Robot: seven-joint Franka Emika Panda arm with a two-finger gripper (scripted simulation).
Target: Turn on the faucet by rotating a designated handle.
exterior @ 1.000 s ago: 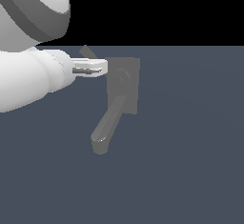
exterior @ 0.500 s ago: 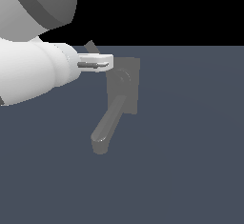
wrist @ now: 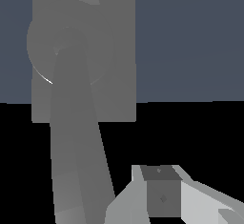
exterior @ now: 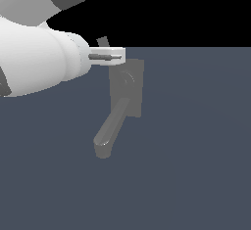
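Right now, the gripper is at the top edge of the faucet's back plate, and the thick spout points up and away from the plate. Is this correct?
Not entirely. The gripper is indeed at the top edge of the faucet back plate, but the spout slopes down from the hub toward the exterior view's left, ending in a downturned tip. The exterior view shows this.

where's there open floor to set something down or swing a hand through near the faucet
Bare grey floor runs along the exterior view's right of the faucet and below the spout tip. It is crowded at the faucet's upper edge, where the gripper and the handle meet on the exterior view's left.
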